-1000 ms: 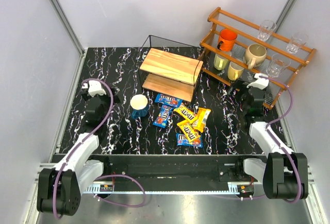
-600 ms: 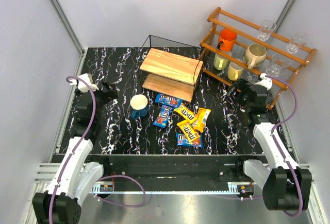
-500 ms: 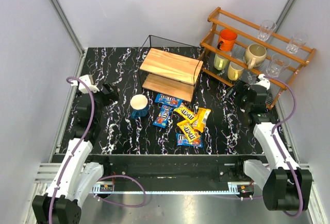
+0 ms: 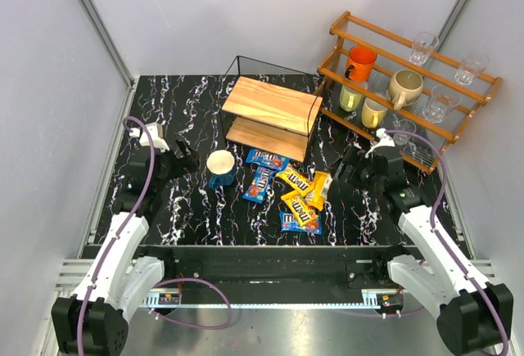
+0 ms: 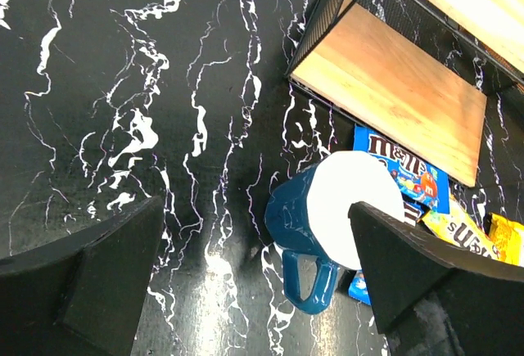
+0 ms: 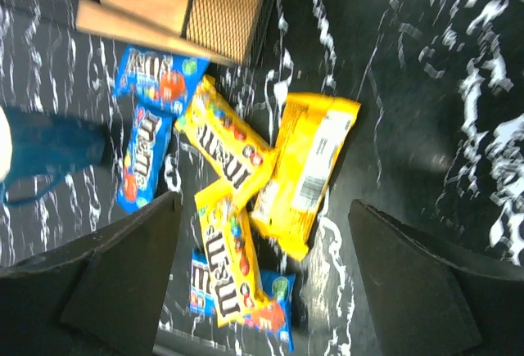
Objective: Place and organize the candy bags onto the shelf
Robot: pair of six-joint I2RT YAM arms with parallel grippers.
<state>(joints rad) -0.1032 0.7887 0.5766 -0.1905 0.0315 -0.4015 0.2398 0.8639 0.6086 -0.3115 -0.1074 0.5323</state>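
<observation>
Yellow and blue candy bags (image 4: pixel 293 192) lie mid-frame below the shelf (image 4: pixel 270 106). I see left gripper (image 4: pixel 186 159) and right gripper (image 4: pixel 348 170) with jaws apart.

Beneath me the marbled worktop (image 4: pixel 188 102) is black with white and greyish veins. I see yellow glossy candy packets (image 6: pixel 311 172) and blue glossy candy packets (image 6: pixel 155 74), a dark-blue ceramic mug (image 5: pixel 307 225), white inside, and a pale-wood shelf (image 4: pixel 270 104) framed in black wire.
</observation>
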